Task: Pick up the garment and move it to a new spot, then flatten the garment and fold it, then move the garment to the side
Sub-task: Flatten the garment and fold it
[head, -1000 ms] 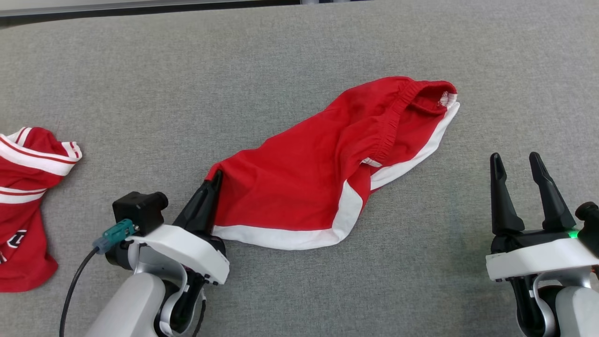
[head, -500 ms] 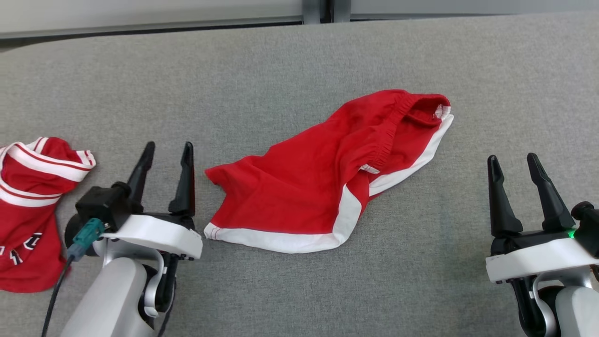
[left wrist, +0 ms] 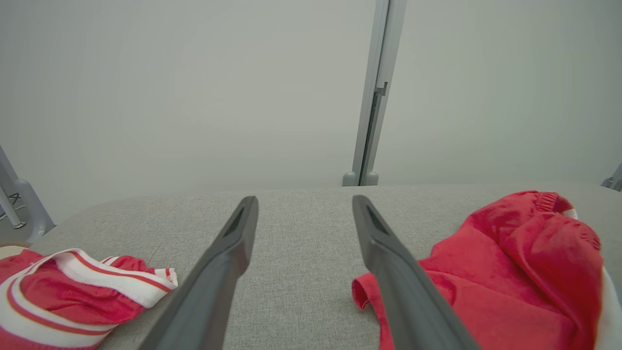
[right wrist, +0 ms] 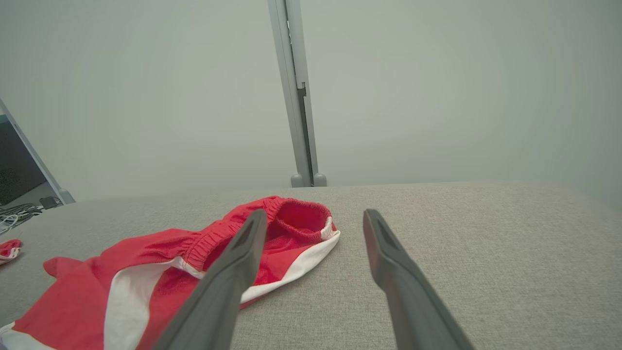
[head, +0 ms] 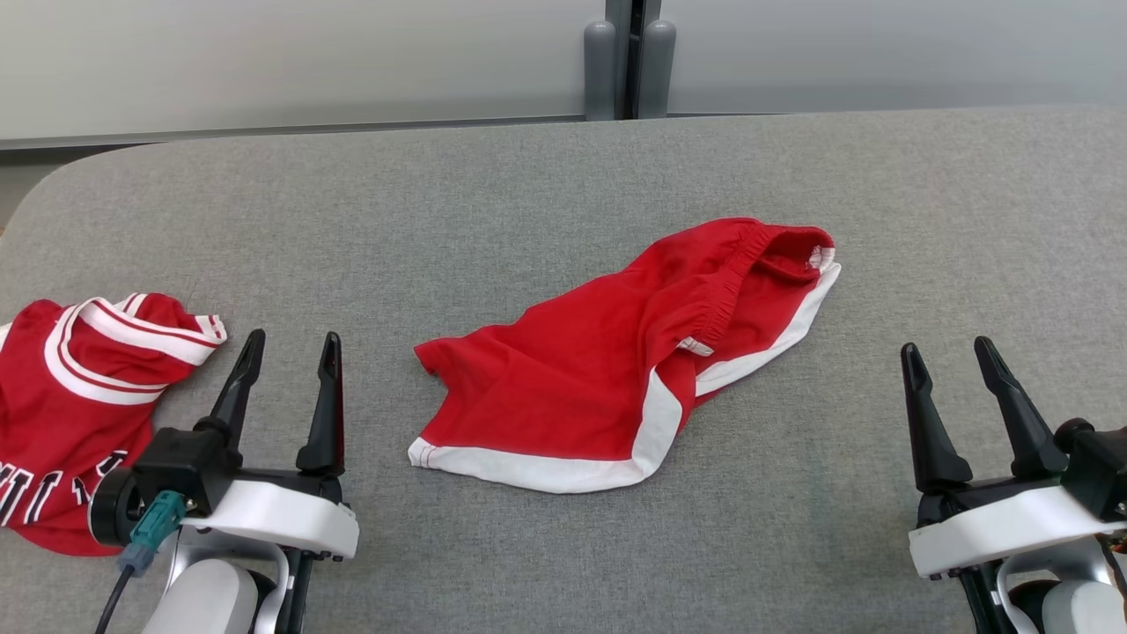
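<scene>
Red shorts point(head: 607, 370) with white trim lie crumpled near the middle of a grey desk point(head: 493, 194), with the waistband toward the far right corner and the white-edged hem toward the near edge. The left gripper point(head: 294, 336) is by the near edge, just left of the shorts and apart from the cloth, fingers spread, grasping nothing. The right gripper point(head: 944, 346) is by the near right corner, well apart from the shorts, likewise spread and empty. A red-and-white jersey point(head: 79, 396) is bunched at the left edge.
</scene>
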You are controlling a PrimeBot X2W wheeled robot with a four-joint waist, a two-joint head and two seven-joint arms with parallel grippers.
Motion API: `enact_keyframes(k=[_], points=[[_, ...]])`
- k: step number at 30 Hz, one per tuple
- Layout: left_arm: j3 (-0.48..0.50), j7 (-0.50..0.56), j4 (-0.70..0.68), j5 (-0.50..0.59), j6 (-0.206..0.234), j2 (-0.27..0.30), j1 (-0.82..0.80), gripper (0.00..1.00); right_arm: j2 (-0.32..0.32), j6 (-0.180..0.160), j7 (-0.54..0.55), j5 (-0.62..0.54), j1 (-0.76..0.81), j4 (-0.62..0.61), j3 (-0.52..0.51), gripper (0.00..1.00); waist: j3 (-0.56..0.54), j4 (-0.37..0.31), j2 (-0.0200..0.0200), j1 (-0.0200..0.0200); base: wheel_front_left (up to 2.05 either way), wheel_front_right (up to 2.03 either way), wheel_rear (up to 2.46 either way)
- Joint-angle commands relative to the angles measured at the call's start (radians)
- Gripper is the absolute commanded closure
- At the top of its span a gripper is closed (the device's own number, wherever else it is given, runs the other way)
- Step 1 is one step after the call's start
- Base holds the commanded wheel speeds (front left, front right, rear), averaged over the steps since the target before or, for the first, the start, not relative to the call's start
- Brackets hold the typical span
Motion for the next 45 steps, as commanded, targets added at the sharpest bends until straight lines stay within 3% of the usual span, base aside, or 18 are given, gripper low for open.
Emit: enact_keyframes(k=[1, 18, 30, 31, 32, 34, 45], points=[[-0.001, -0.004, -0.006, 0.008, 0.008, 0.007, 0.017, 0.00, -0.003, 0.000, 0.006, -0.005, 0.012, -0.009, -0.003, 0.00, -0.005, 0.002, 0.0000, 0.0000, 0.00, 0.00, 0.00], [-0.026, 0.003, -0.013, 0.006, 0.002, -0.007, -0.020, 0.00, -0.027, 0.000, 0.042, 0.002, -0.011, 0.013, 0.041, 0.00, 0.023, 0.049, 0.0000, 0.0000, 0.00, 0.00, 0.00], [-0.046, -0.003, 0.010, 0.020, -0.033, -0.062, -0.120, 0.00, -0.076, 0.000, 0.041, 0.044, -0.194, 0.230, 0.226, 0.00, 0.124, 0.155, 0.0000, 0.0000, 0.00, 0.00, 0.00], [-0.044, -0.004, 0.013, 0.022, -0.035, -0.066, -0.124, 0.00, -0.077, 0.000, 0.032, 0.047, -0.208, 0.250, 0.231, 0.03, 0.128, 0.158, 0.0000, 0.0000, 0.00, 0.00, 0.00], [-0.042, -0.004, 0.015, 0.025, -0.037, -0.069, -0.125, 0.00, -0.078, 0.000, 0.023, 0.050, -0.219, 0.265, 0.235, 0.53, 0.130, 0.160, 0.0000, 0.0000, 0.00, 0.00, 0.00], [-0.034, -0.004, 0.015, 0.030, -0.038, -0.072, -0.123, 0.00, -0.079, 0.000, 0.006, 0.058, -0.231, 0.286, 0.242, 1.00, 0.133, 0.159, 0.0000, 0.0000, 0.00, 0.00, 0.00], [0.000, -0.005, 0.005, 0.063, -0.047, -0.070, -0.102, 0.00, -0.095, 0.000, -0.040, 0.101, -0.169, 0.225, 0.223, 1.00, 0.134, 0.082, 0.0000, 0.0000, 0.00, 0.00, 0.00]])
